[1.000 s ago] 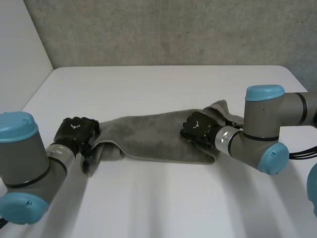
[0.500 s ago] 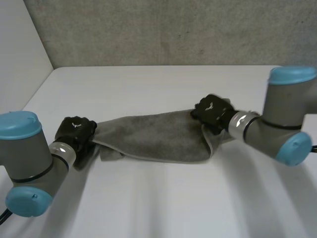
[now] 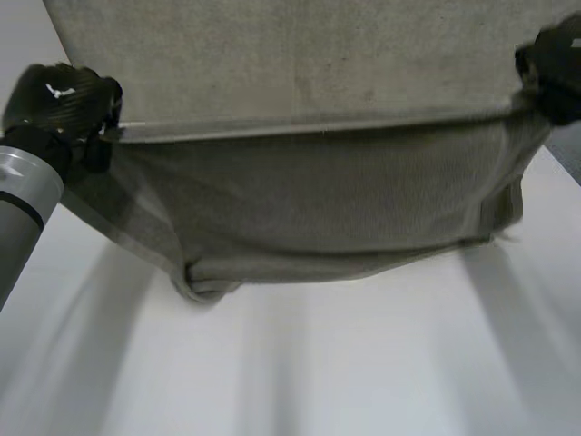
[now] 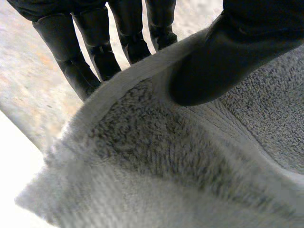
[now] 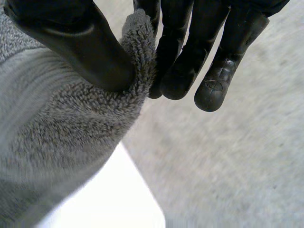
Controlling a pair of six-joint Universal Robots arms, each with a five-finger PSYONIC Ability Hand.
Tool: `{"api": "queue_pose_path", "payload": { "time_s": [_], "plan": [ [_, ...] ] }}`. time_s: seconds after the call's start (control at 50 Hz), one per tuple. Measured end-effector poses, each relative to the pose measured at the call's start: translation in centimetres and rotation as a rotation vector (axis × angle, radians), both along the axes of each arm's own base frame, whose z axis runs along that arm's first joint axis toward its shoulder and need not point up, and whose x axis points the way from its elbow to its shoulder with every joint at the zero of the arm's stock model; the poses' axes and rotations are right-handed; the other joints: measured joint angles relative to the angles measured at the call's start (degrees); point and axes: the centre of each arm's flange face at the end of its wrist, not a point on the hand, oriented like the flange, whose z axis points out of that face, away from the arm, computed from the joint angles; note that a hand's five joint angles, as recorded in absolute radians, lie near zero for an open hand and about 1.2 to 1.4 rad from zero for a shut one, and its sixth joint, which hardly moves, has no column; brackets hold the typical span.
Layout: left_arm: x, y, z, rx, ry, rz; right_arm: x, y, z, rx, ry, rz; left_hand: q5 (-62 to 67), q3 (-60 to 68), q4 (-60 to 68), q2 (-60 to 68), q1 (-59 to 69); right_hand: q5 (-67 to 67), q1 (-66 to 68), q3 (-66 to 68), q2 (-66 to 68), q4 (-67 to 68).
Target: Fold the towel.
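Left hand (image 3: pixel 56 102) pinched grey terry towel (image 3: pixel 318 209) at one top corner, thumb against fingers; right hand (image 3: pixel 556 65) pinched opposite top corner likewise. Towel hung stretched between them over white surface (image 3: pixel 300 363), lower edge sagging, bunched at one end. Step judged: holding towel spread before fold. Next move probably calls for laying it flat, corners level.

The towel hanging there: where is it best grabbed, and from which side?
Probably by its two upper corners, one per hand, coming in over the top hem. The towel hangs spread between the left hand and the right hand, each pinching the hem between thumb and fingers, so the cloth drops flat, ready to fold.
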Motion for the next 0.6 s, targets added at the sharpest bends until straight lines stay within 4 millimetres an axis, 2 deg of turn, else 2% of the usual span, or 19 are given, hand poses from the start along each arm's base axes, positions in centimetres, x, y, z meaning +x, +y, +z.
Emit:
{"api": "queue_pose_path", "payload": {
  "time_s": [0.06,0.12,0.2,0.26,0.3,0.36,0.42,0.44,0.46,0.48,0.5,0.56,0.6],
  "plan": [
    [-0.4,-0.5,-2.1,0.09,-0.07,-0.028,0.4,-0.2,-2.8,0.083,0.13,0.015,0.0,0.02,0.0,0.24,0.0,0.02,0.0,0.0,0.03,0.0],
    [-1.0,-1.2,-5.4,0.206,-0.187,-0.068,1.3,-0.5,-6.3,0.181,0.251,0.055,0.0,0.04,0.0,0.24,0.0,0.23,0.0,0.0,0.26,0.0],
    [-2.1,-2.1,-9.0,0.296,-0.359,-0.127,2.6,-1.3,-9.8,0.259,0.324,0.081,0.0,0.06,0.01,0.24,0.0,0.25,0.0,0.0,0.27,0.0],
    [-2.9,-3.4,-9.9,0.283,-0.443,-0.149,3.7,-2.5,-10.9,0.246,0.336,0.087,0.0,0.09,0.27,0.24,0.0,0.25,0.0,0.0,0.27,0.0],
    [-3.5,-4.8,-9.5,0.238,-0.48,-0.15,4.7,-3.6,-11.0,0.191,0.328,0.089,0.0,0.13,0.47,0.24,0.0,0.25,0.0,0.0,0.27,0.0],
    [-4.3,-6.9,-7.5,0.136,-0.478,-0.12,6.0,-5.3,-9.7,0.057,0.291,0.082,0.0,0.17,0.47,0.24,0.0,0.25,0.0,0.0,0.27,0.0],
    [-5.1,-9.8,-2.2,-0.076,-0.399,-0.022,7.4,-7.5,-6.3,-0.196,0.177,0.053,0.0,0.2,0.47,0.24,0.0,0.25,0.0,0.0,0.27,0.0],
    [-5.2,-10.2,-1.1,-0.116,-0.377,0.0,7.6,-7.8,-5.6,-0.242,0.15,0.045,0.0,0.21,0.47,0.24,0.0,0.25,0.0,0.0,0.27,0.0],
    [-5.3,-10.8,1.2,-0.201,-0.325,0.043,7.8,-8.3,-4.1,-0.337,0.091,0.031,0.0,0.21,0.47,0.24,0.0,0.25,0.0,0.0,0.27,0.0],
    [-5.4,-11.0,2.3,-0.245,-0.295,0.065,7.9,-8.4,-3.2,-0.384,0.058,0.024,0.0,0.21,0.47,0.24,0.0,0.25,0.0,0.0,0.27,0.0],
    [-5.4,-11.2,5.1,-0.345,-0.217,0.111,7.9,-8.5,-1.4,-0.485,-0.016,0.012,0.0,0.22,0.47,0.24,0.0,0.25,0.0,0.0,0.27,0.0],
    [-5.1,-10.6,10.8,-0.553,-0.021,0.18,7.3,-7.4,3.2,-0.699,-0.2,0.004,0.0,0.23,0.47,0.24,0.0,0.25,0.0,0.0,0.29,0.0],
    [-4.9,-9.9,13.1,-0.635,0.07,0.189,6.8,-6.5,4.7,-0.761,-0.274,0.012,0.31,0.23,0.47,0.24,0.0,0.25,0.0,0.0,0.31,0.0]
  ]
}}
